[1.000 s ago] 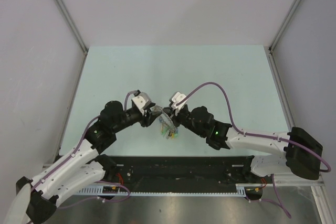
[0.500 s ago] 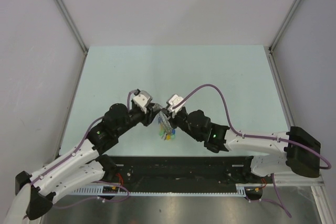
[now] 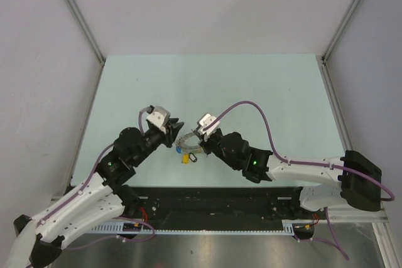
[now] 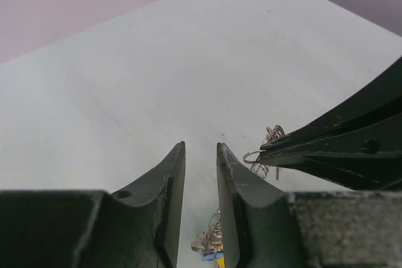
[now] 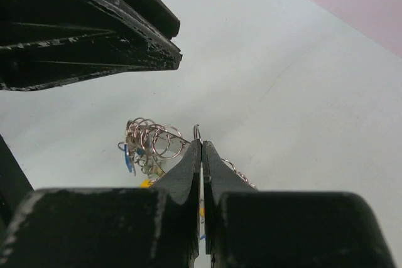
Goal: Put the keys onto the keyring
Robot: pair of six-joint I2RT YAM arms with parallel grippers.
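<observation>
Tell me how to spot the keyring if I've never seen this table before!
Start at the pale green table and look at its middle, where the left gripper and right gripper nearly meet. The keyring is the bunch of thin silver wire loops pinched in the right gripper's tips. Unlike the keys beside it, with blue and yellow heads, it is all bare shiny coils.

Bright, even light on the pale table (image 3: 251,86), faint shadows; wrist views slightly soft.

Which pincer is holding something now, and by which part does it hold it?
The right pincer pinches the keyring by one thin wire loop; the left pincer seems empty.
</observation>
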